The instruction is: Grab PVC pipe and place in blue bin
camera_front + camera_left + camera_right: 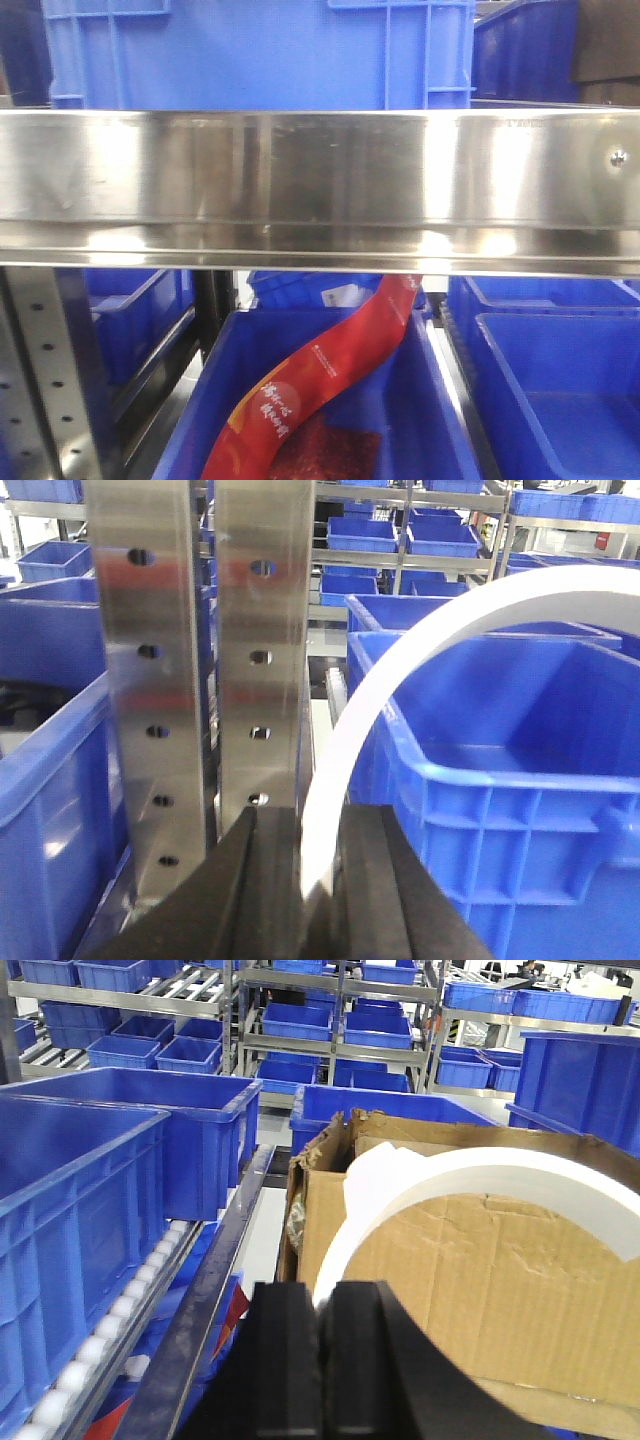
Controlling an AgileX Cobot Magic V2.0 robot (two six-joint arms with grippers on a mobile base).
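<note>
In the left wrist view, my left gripper (320, 825) is shut on one end of the PVC pipe (340, 740), a thin white strip. The strip rises from between the jaws and arcs right over an empty blue bin (450, 772). In the right wrist view, my right gripper (323, 1295) is shut on the end of a white arc strip (480, 1172) that curves right in front of a cardboard box (480, 1280). I cannot tell whether both grippers hold the same strip. Neither gripper shows in the front view.
Two perforated steel uprights (255, 660) stand just left of the left gripper. A steel shelf rail (320, 190) spans the front view, with a red packet (320, 385) in a blue bin (430, 400) below. Blue bins (100, 1160) on a roller track sit left of the right gripper.
</note>
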